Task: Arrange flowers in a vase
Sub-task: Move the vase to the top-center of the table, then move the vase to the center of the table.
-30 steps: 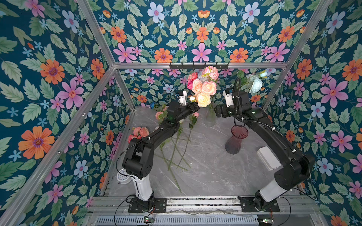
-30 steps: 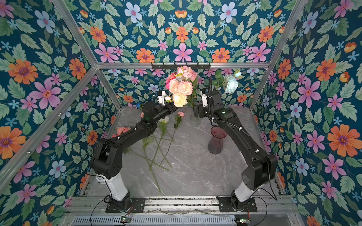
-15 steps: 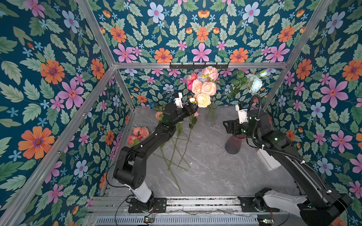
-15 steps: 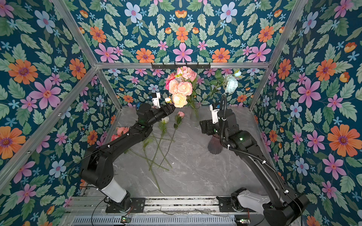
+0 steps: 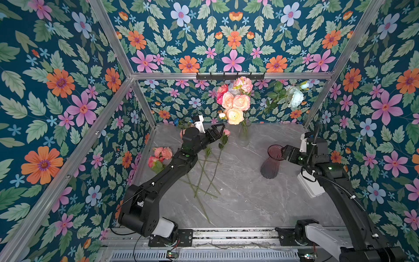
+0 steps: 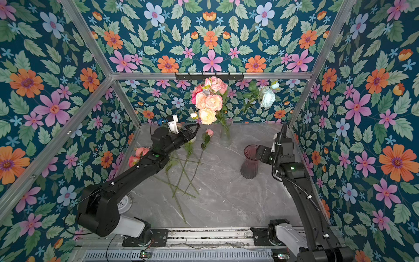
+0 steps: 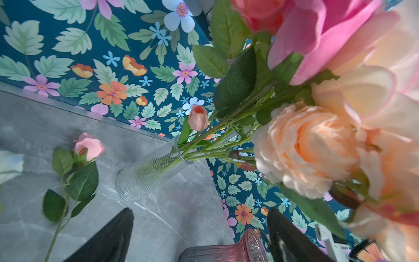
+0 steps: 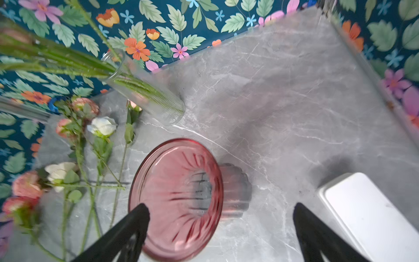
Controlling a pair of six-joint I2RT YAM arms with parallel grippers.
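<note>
A clear ribbed vase at the back of the table holds a bunch of pink and peach flowers, with a white flower leaning out to the right. My left gripper hovers open and empty just left of the bunch, seen close in the left wrist view. Loose flowers and a small pink rose lie on the table under the left arm. An empty smoky pink vase stands at the right. My right gripper is open at its rim, holding nothing.
A white box lies on the table's right side, under my right arm. Long green stems cross the grey marble tabletop at centre left. Flowered walls close in the table on three sides.
My right arm has pulled back from the bunch in the clear vase, moving right and toward the front, to the pink vase. My left arm has lowered slightly, its gripper staying near the bunch.
</note>
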